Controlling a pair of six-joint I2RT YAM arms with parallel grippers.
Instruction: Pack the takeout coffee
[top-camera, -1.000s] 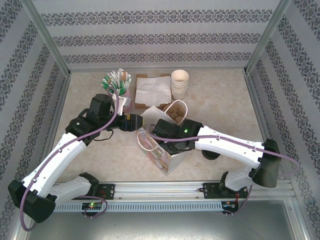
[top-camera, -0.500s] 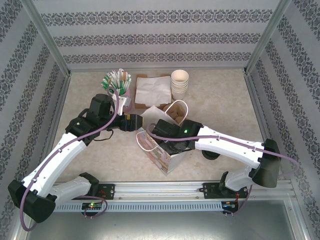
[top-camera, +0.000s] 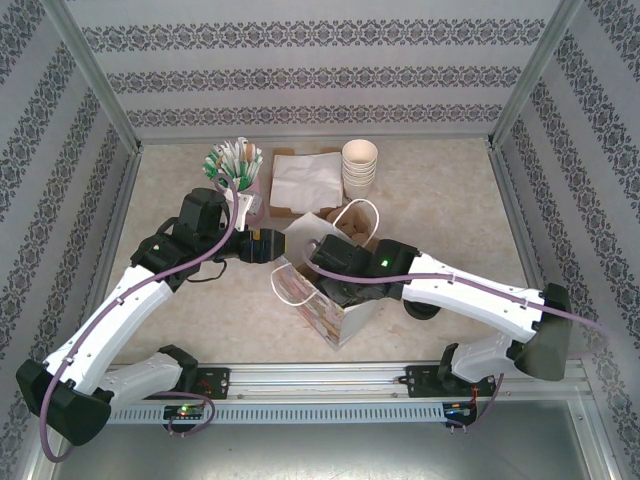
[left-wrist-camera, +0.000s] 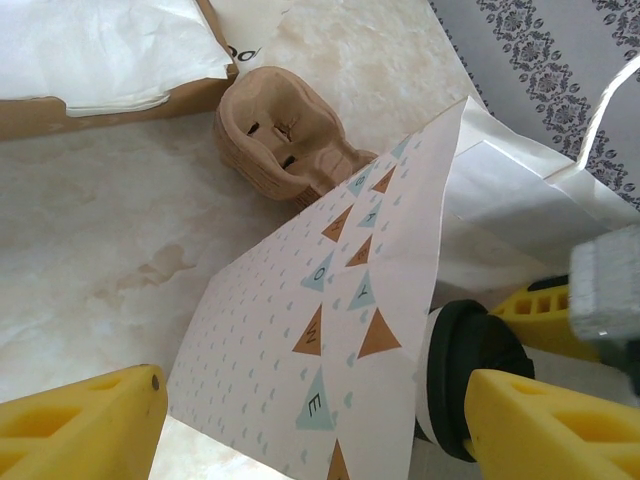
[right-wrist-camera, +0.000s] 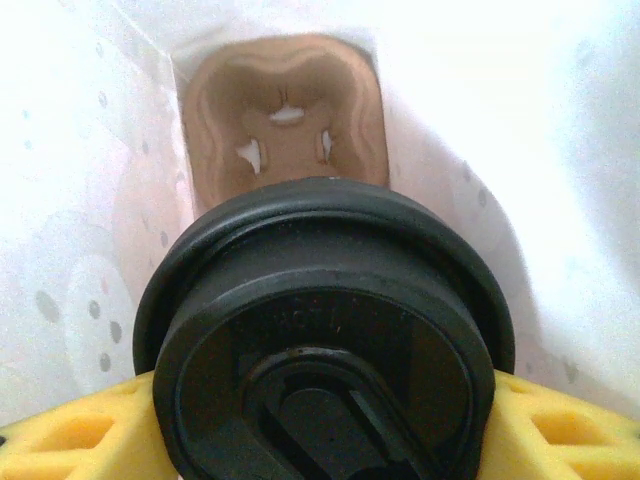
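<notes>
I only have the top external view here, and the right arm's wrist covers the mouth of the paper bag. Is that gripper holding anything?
Observer: Yes, the right gripper is closed on the black-lidded takeout coffee.
Reviewer: Is the cup inside the bag yet?
Observer: Yes, the white walls of the paper bag surround it.
Reviewer: And the left gripper?
Observer: The left gripper is open, straddling the bag's printed side without pinching it.
</notes>
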